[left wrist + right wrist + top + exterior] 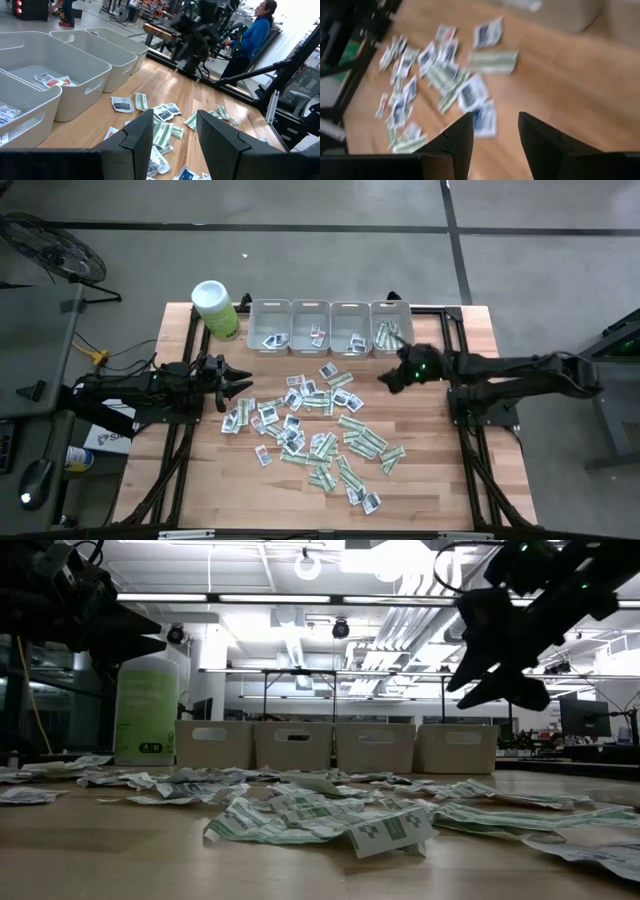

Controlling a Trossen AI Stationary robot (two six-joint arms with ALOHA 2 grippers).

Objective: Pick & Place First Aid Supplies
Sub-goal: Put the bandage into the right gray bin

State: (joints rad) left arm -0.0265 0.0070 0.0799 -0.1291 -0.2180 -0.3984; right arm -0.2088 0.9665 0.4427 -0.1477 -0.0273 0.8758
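Observation:
The first aid supplies [310, 425] lie scattered flat on the wooden table's middle: squarish white packets and longer green-and-white strips, also seen in the low view [300, 815]. A few more lie inside the grey bins [272, 340]. My right gripper [386, 380] hovers open above the table, just near of the rightmost bin [392, 308], slanting down toward the packets [470, 95]; nothing sits between its fingers [460, 135]. My left gripper [245, 387] waits open and level at the table's left, pointing toward the pile [165, 130].
Four grey bins [310, 306] stand in a row along the far edge. A lime-green canister [216, 310] with a white lid stands left of them. Bare wood lies near the front edge and at the right. A person [255, 35] stands beyond the table's right side.

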